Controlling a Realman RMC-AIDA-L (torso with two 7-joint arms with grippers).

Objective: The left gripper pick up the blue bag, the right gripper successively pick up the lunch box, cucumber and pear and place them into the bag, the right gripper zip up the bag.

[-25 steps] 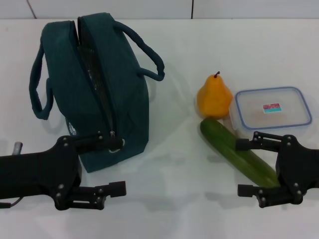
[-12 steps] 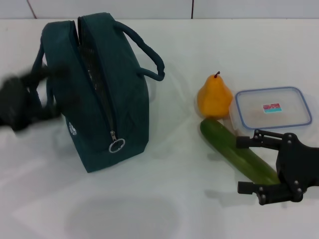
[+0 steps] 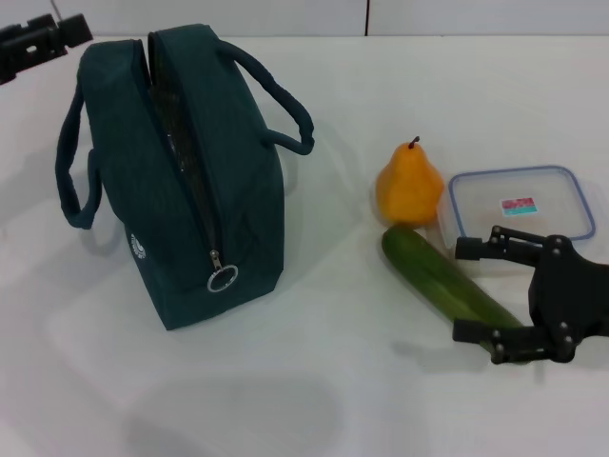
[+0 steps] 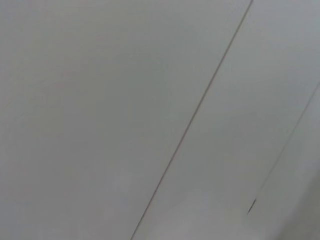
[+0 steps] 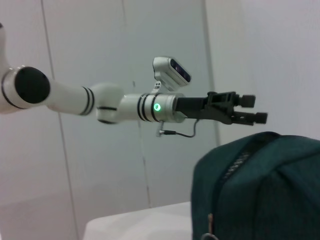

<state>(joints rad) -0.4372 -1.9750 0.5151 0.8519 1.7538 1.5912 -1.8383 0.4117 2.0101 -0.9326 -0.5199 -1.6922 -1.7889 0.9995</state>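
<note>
The blue bag (image 3: 181, 171) stands upright on the white table, its top zipper open and the ring pull (image 3: 223, 280) hanging at its near end. My left gripper (image 3: 52, 33) is raised at the far left, beyond the bag's far corner, open and holding nothing. The right wrist view shows the left gripper (image 5: 254, 110) in the air above the bag (image 5: 260, 185). The pear (image 3: 409, 183), the cucumber (image 3: 447, 281) and the lunch box (image 3: 519, 205) lie together on the right. My right gripper (image 3: 461, 290) stands open over the cucumber's near end, holding nothing.
The bag's two looped handles (image 3: 281, 105) hang out to either side. White table (image 3: 314, 381) stretches in front of the bag and between the bag and the pear. The left wrist view shows only a plain pale wall (image 4: 125, 100).
My left arm has swung up from the table in front of the bag to the far left corner, behind the bag. The right gripper has shifted only slightly.
</note>
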